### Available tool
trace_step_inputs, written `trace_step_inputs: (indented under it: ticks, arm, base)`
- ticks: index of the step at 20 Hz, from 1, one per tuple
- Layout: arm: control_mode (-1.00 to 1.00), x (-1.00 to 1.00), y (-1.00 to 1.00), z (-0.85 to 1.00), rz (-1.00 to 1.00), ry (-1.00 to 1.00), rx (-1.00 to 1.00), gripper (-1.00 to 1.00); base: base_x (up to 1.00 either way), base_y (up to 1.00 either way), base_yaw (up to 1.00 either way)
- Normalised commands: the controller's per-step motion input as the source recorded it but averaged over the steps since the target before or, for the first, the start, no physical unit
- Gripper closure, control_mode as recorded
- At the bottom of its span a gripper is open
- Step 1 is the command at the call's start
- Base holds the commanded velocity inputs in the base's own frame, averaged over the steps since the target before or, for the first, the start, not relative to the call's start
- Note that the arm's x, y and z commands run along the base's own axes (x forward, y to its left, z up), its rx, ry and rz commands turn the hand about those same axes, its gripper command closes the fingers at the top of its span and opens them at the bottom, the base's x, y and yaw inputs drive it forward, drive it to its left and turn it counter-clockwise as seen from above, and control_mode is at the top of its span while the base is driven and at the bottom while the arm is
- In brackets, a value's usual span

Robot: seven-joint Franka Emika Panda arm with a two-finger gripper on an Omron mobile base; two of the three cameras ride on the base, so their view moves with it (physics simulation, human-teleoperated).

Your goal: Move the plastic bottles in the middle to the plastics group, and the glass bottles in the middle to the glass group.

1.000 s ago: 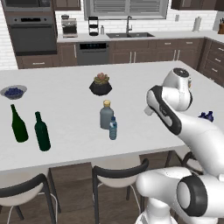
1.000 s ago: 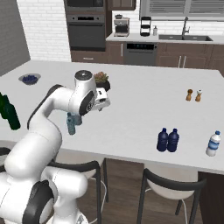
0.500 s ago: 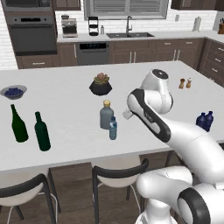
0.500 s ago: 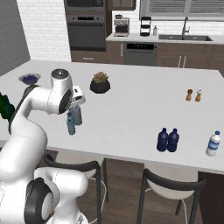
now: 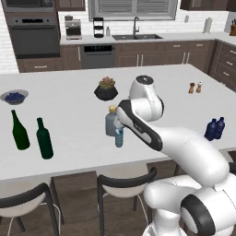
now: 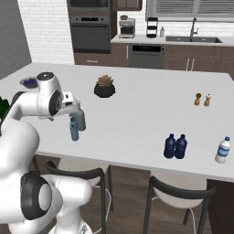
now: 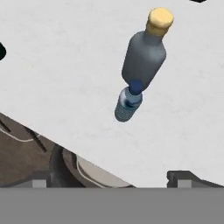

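**Trainee:** Bottles first, I take it. Which one is the arm set up for?

**Operator:** My guess is the pale blue plastic bottle [image 7: 127, 103]. In the hand view it sits nearly centred, standing upright on the white island counter [image 5: 69, 120], touching or almost touching the grey tan-capped glass bottle [image 7: 145, 54], on the side nearer the counter's front edge.

**Trainee:** And the gripper [image 7: 109, 180]?

**Operator:** Its two finger tips stand wide apart with nothing between them, hovering above the pair. It holds nothing.

**Trainee:** So how do I take the plastic one cleanly?

**Operator:** Come down centred on its dark blue cap, fingers straddling the body. Turn the wrist so neither finger descends on the glass bottle's side; one wedged between them would likely tip the glass bottle. Grip around the ribbed body below the cap, then lift straight up before moving sideways.

**Trainee:** Where does it go?

**Operator:** To the plastics group: two dark navy bottles [image 6: 175, 146] well away from the glass bottle toward the sink end of the island, with another pale bottle [image 6: 222, 150] beyond them. The two green wine bottles [image 5: 31, 135] stand on the glass bottle's opposite side; that's its destination afterwards.
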Motion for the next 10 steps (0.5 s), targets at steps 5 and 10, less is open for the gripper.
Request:
trace_step_inputs:
  ticks: [5,10]
  arm:
    - [-1.00,0.27,-0.05,-0.41,-0.15,0.04,-0.01,-1.00]
    - [-1.00,0.49,0.00,-0.47,-0.01,0.00,0.03,-1.00]
  base:
    - [0.00,0.00,0.00]
    - [0.00,0.00,0.00]
